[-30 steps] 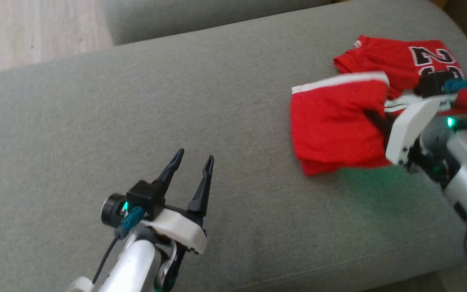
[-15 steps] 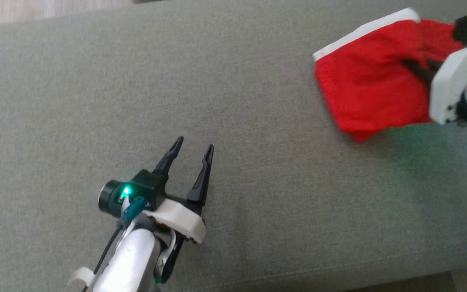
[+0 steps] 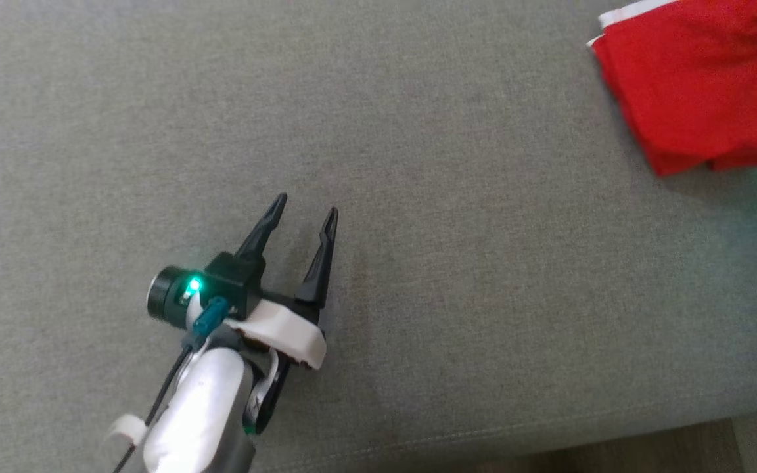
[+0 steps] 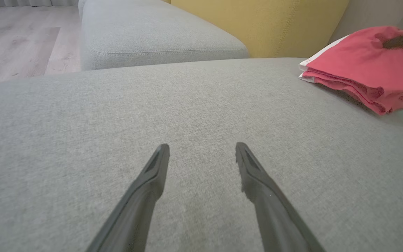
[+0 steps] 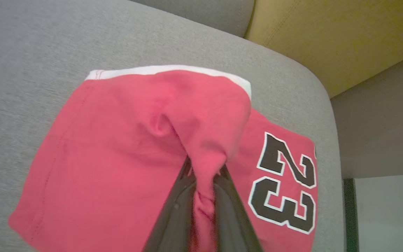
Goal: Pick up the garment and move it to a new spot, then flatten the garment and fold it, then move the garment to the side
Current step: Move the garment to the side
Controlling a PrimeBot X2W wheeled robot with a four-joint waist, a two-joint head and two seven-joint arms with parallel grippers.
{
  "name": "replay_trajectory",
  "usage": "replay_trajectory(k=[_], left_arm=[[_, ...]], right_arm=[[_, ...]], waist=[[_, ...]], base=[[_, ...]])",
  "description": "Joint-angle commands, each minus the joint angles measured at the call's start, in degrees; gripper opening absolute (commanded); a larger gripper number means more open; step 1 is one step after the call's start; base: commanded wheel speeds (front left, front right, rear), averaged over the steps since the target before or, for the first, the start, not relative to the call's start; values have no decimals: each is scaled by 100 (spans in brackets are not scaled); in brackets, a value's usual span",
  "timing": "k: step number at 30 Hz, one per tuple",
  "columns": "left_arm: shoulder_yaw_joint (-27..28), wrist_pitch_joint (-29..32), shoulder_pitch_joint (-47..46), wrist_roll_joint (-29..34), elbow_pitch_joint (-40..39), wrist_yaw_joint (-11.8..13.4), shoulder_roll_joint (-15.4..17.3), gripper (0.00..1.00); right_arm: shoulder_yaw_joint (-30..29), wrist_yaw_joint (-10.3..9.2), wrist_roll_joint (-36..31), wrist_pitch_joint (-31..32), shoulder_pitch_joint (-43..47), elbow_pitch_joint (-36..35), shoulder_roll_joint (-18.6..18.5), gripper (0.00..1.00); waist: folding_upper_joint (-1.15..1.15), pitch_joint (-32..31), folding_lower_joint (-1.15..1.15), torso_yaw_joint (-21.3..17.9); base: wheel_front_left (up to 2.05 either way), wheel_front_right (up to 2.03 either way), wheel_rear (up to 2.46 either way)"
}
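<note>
The garment is a red jersey with white trim, folded at the far right of the grey sofa cushion. In the right wrist view a black "23" shows on another red garment partly under this one, and my right gripper is shut on a pinched-up fold near the upper one's middle. From the left wrist view the garment lies at the upper right, with a dark finger of the right gripper resting on its top. My left gripper hovers open over bare cushion, far left of the garment; its fingers hold nothing.
A second grey cushion and a yellow backrest stand behind the seat. Wooden floor lies to the left. The cushion's front edge runs along the bottom of the head view.
The head view has swung down and left, so the garment now sits at the top right edge and the right arm has left the view. The left gripper stays open but has moved lower.
</note>
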Motion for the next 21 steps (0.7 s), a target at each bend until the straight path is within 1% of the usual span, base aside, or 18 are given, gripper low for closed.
replay_trajectory(k=[1,7,9,10,12,13,14,18,21], left_arm=[[177,-44,-185,51,-183,-3,40,100],[145,-44,-289,60,-175,-7,31,100],[143,-44,-316,51,-174,-8,29,100],[146,-44,-329,45,-177,-6,28,100],[155,-44,-346,37,-188,-6,26,100],[160,-44,-350,34,-193,-7,25,100],[166,-44,-353,32,-192,-8,25,100],[196,-44,-305,-6,-168,0,22,100],[238,-44,-219,-49,-170,-1,20,100]], right_arm=[[-5,41,-69,-27,-69,26,-208,0],[92,41,-645,8,-280,498,-187,0],[105,41,-836,-4,-322,689,-143,32],[109,41,-911,-5,-330,783,-112,35],[114,41,-1065,-125,-390,985,-60,46],[115,41,-1149,-208,-426,1098,-23,90],[117,41,-1245,-279,-456,1214,26,100],[89,41,-1403,-679,-480,1539,312,100],[82,41,-1466,-997,-444,1634,493,100]], waist=[[0,68,-1,-39],[0,215,-1,-27],[0,243,-1,-5],[0,251,-1,6],[0,269,-1,28],[0,271,-1,37],[0,266,-1,45],[0,113,-1,54],[0,-108,-1,39]], base=[[0,0,0],[0,0,0],[0,0,0],[0,0,0],[0,0,0],[0,0,0],[0,0,0],[0,0,0],[0,0,0]])
